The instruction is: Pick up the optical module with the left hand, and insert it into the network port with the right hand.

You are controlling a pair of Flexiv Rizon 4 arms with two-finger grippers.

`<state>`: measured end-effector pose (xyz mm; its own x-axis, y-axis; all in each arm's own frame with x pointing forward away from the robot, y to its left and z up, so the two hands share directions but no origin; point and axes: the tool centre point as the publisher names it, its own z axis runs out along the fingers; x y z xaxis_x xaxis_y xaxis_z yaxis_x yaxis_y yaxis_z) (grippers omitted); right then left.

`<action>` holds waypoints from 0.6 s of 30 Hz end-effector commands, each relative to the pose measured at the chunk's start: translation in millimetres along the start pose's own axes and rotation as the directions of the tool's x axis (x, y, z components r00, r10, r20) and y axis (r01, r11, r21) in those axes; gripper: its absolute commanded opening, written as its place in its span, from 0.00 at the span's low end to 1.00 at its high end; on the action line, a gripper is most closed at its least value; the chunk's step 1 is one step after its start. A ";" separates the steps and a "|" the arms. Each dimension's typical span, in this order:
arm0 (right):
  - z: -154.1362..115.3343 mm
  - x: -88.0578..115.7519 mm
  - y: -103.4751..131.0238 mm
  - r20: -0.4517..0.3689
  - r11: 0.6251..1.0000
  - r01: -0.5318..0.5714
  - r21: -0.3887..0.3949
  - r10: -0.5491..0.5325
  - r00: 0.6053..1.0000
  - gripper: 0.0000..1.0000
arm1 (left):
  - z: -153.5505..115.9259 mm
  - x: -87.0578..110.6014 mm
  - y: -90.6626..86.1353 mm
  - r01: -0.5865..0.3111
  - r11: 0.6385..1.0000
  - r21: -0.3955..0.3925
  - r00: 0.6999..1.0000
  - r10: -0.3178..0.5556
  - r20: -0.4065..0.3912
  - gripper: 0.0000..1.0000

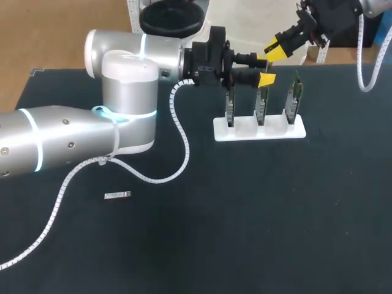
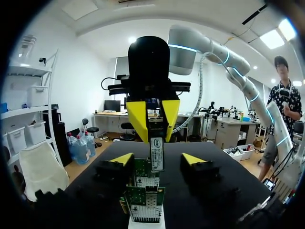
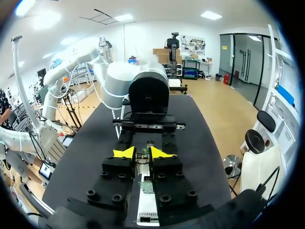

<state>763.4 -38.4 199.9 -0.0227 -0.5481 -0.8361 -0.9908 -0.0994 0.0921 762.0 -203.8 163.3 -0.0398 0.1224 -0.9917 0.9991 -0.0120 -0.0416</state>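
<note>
Currently | right gripper (image 2: pixel 156 140) is pinching the optical module (image 2: pixel 157 153) just above the network cards (image 2: pixel 143 195) | left gripper (image 2: pixel 157 160) is hanging spread wide close by them | stand (image 1: pixel 245 131) is sitting near table's (image 1: pixel 275 233) far edge.

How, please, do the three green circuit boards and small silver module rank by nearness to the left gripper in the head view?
1. Middle green circuit board, under left gripper.
2. Left board, right board: too close to call.
3. Small silver module, far left.
</note>
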 end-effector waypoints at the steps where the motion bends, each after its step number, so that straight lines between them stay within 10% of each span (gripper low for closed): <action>1: -0.3 -0.3 0.7 0.002 1.000 0.002 0.003 -0.002 1.000 0.00 | -0.7 -0.5 0.7 -0.015 1.000 -0.005 1.000 0.015 -0.019 1.00; 18: 0.1 0.4 -3.8 0.008 1.000 0.001 0.001 -0.001 1.000 0.00 | -28.4 0.3 1.0 -0.048 0.997 -0.061 0.975 0.033 -0.220 1.00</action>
<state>765.5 -38.7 199.6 -0.0244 -0.5424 -0.8397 -0.9912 -0.0959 0.0908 769.5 -181.6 162.3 -0.0100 0.2913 -0.9566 0.9993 0.0374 0.0009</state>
